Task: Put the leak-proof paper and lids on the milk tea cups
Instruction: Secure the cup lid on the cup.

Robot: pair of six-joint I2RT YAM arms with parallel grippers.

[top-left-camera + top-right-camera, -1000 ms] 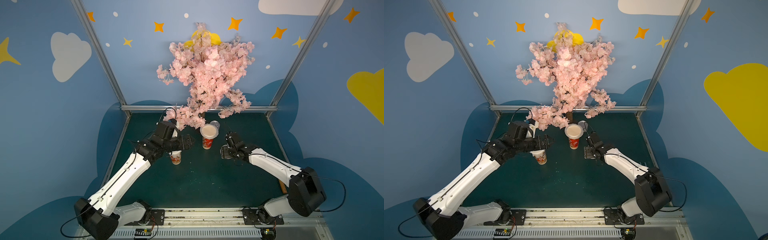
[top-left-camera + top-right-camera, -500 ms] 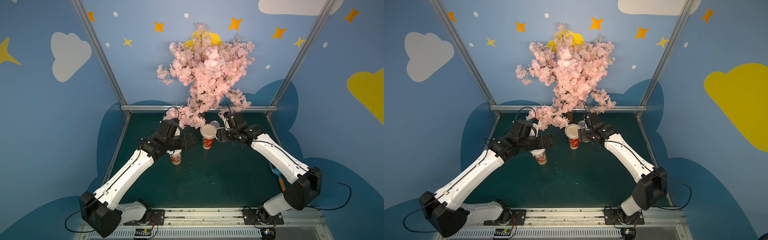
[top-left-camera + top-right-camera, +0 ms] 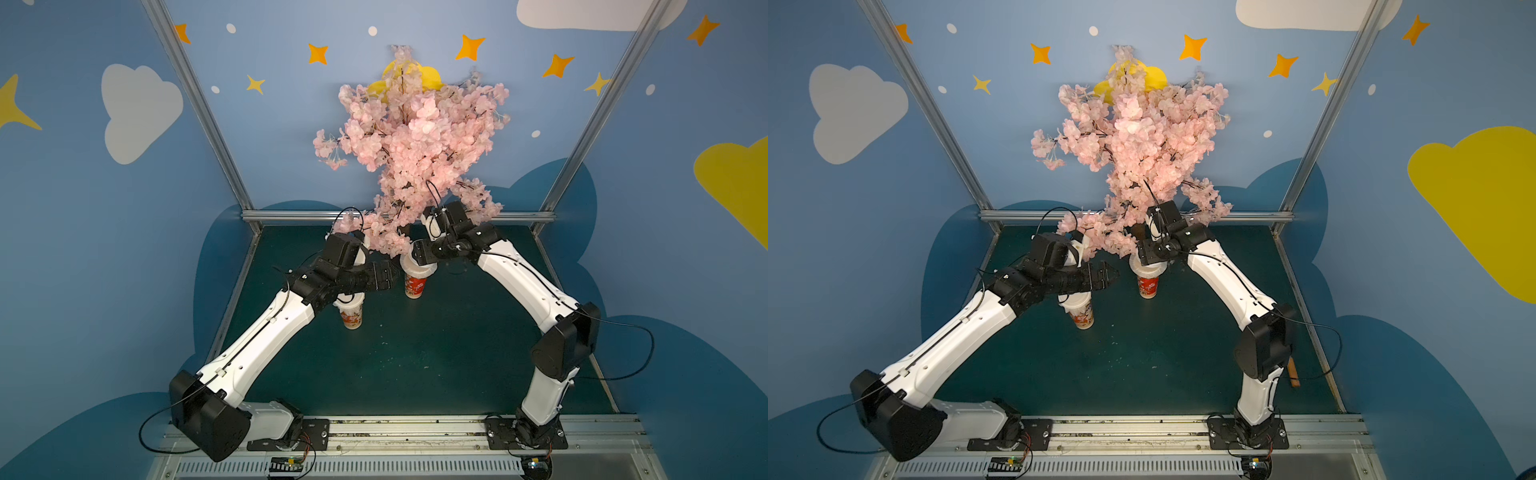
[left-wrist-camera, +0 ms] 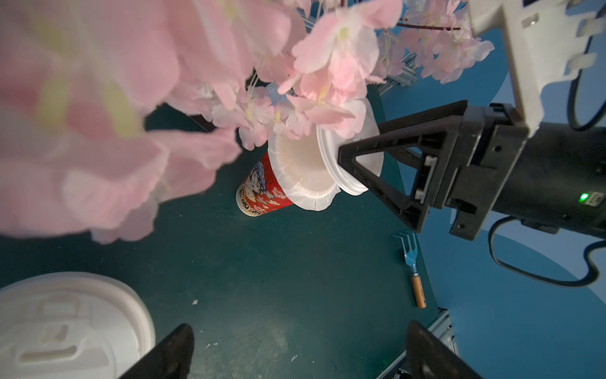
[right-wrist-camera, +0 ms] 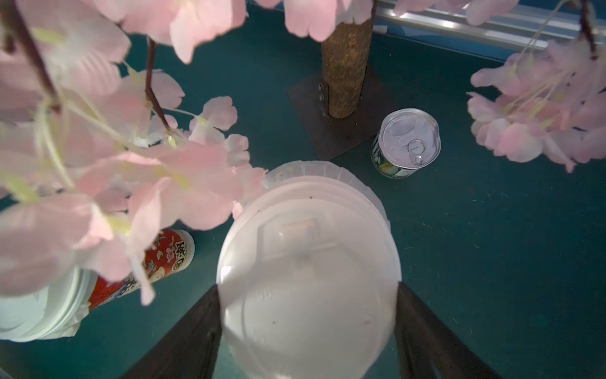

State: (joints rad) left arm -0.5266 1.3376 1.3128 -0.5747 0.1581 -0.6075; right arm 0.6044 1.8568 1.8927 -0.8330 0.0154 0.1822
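Two red-printed milk tea cups stand under the blossom. The back cup [image 3: 415, 286] [image 4: 262, 192] wears crinkled leak-proof paper [image 4: 310, 197] [image 5: 328, 170] over its mouth. My right gripper [image 3: 419, 257] [image 5: 308, 328] is shut on a white plastic lid [image 5: 308, 279] [image 4: 351, 164], held tilted right above that paper. The nearer cup [image 3: 351, 318] [image 5: 157, 259] carries a lid [image 4: 65, 328] with paper [image 5: 75, 325] showing under its rim. My left gripper [image 3: 388, 275] [image 4: 300, 354] hangs open and empty between the two cups, above the mat.
The cherry tree's trunk [image 5: 344, 65] stands on a plate just behind the back cup, and its branches [image 3: 386, 237] hang over both grippers. A ring-pull tin [image 5: 406, 144] sits beside the trunk. A blue fork with a wooden handle [image 4: 411, 269] lies near the right edge.
My right arm lifted from low on the mat and swung back and left, bringing the lid over the back cup. The left arm crept slightly toward the back, still open.
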